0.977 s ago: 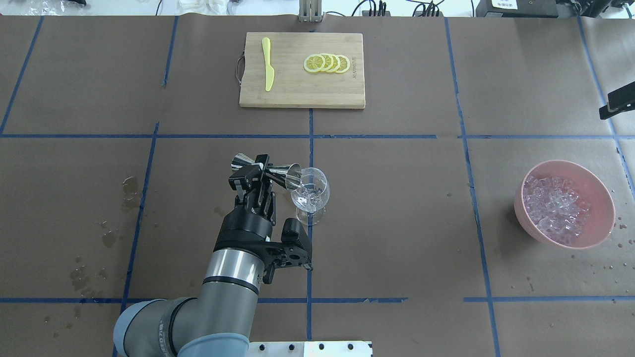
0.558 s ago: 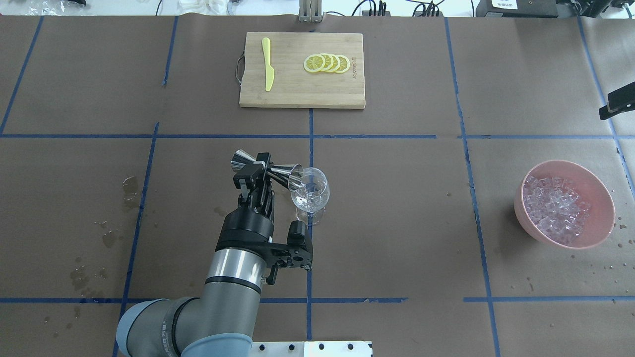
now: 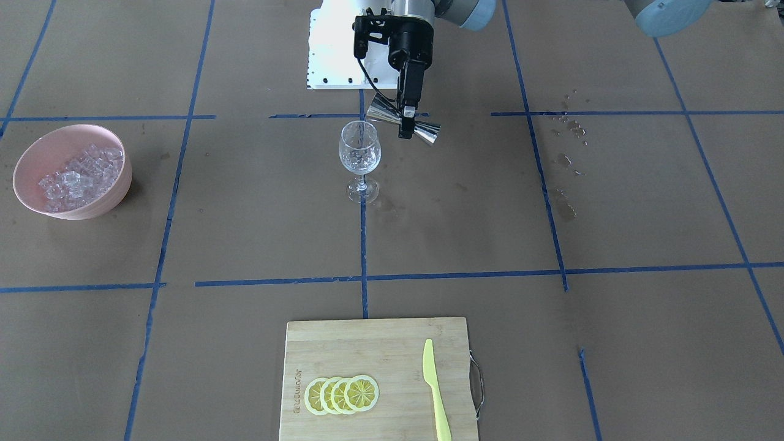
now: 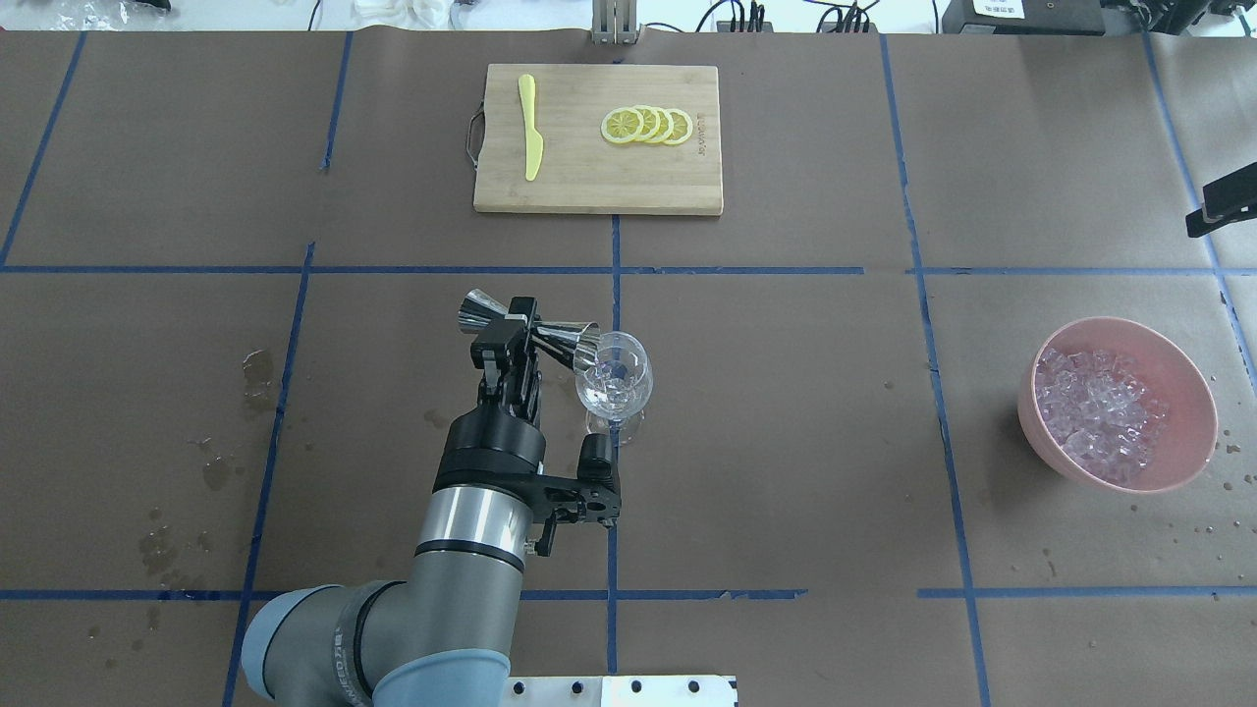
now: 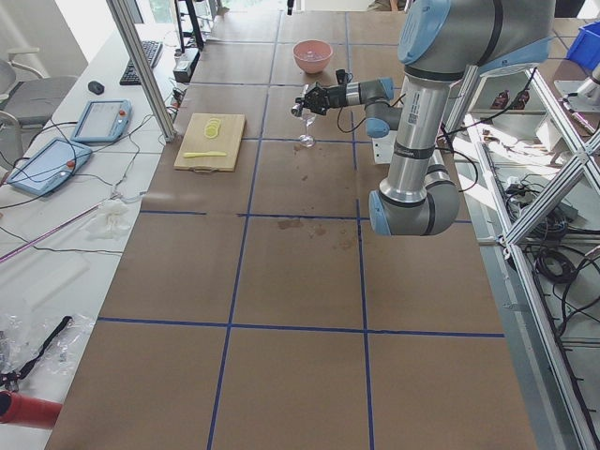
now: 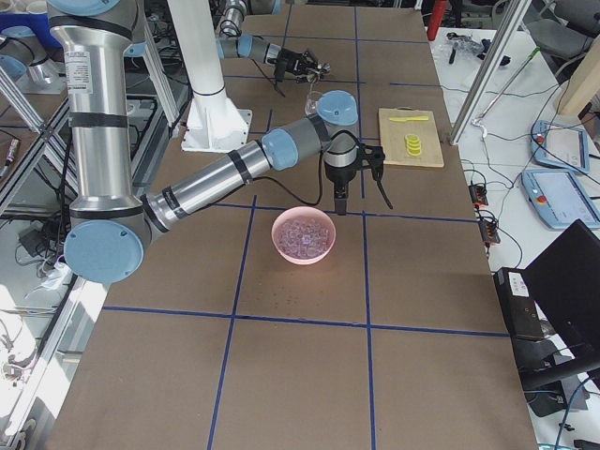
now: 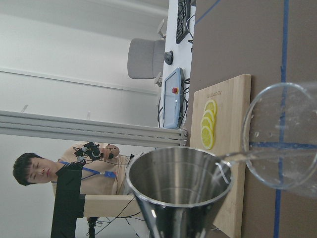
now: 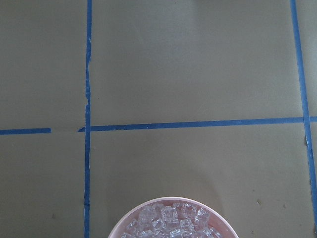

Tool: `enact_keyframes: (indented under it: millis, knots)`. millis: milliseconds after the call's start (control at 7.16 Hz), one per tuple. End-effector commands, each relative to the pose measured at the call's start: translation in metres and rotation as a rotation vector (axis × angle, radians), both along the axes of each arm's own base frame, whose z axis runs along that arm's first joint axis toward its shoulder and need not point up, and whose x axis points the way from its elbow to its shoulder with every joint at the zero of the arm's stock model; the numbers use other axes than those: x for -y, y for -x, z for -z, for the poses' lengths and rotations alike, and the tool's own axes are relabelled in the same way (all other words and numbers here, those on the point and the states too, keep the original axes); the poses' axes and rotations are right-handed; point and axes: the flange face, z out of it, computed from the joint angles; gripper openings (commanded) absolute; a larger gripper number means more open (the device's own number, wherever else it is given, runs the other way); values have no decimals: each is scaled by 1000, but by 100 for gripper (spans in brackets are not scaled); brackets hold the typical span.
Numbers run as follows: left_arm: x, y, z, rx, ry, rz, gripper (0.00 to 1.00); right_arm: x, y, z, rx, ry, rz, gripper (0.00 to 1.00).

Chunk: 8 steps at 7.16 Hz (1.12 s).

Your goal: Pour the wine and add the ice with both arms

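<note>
My left gripper point(image 4: 520, 329) is shut on a steel double-ended jigger point(image 4: 562, 342). It holds the jigger tipped on its side, its mouth at the rim of a clear stemmed wine glass point(image 4: 617, 385). In the left wrist view a thin clear stream of wine point(image 7: 233, 157) runs from the jigger's point(image 7: 178, 183) lip into the glass point(image 7: 282, 144). The ice point(image 4: 1100, 412) lies heaped in a pink bowl point(image 4: 1183, 378) at the right. My right gripper point(image 6: 363, 202) hangs above the bowl's far side; I cannot tell whether it is open or shut. The right wrist view shows the ice point(image 8: 171, 223) below it.
A bamboo cutting board point(image 4: 597, 187) with a yellow knife point(image 4: 530, 128) and several lemon slices point(image 4: 648, 126) lies at the far middle. Wet spots point(image 4: 257, 378) mark the brown paper to the left. A black part point(image 4: 1223, 201) juts in at the right edge.
My left wrist has shifted slightly right and turned, bringing the jigger's mouth a little further over the glass rim. The glass and bowl have not moved.
</note>
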Motion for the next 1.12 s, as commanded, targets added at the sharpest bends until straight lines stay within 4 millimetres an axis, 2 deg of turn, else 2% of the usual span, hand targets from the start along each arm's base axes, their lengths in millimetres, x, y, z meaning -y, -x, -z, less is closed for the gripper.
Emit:
enact_keyframes:
  millis: [0,698,977]
  knots:
    - [2,-7,-5,34,-8,18,0,0,0,-1,-1,-1,2,100]
    - [2,-6,-2,51,-18,22,0,1,0,-1,-2,-1,4,100]
    - [5,1,1,17,-19,29,0,0,0,-1,-3,-3,4,100]
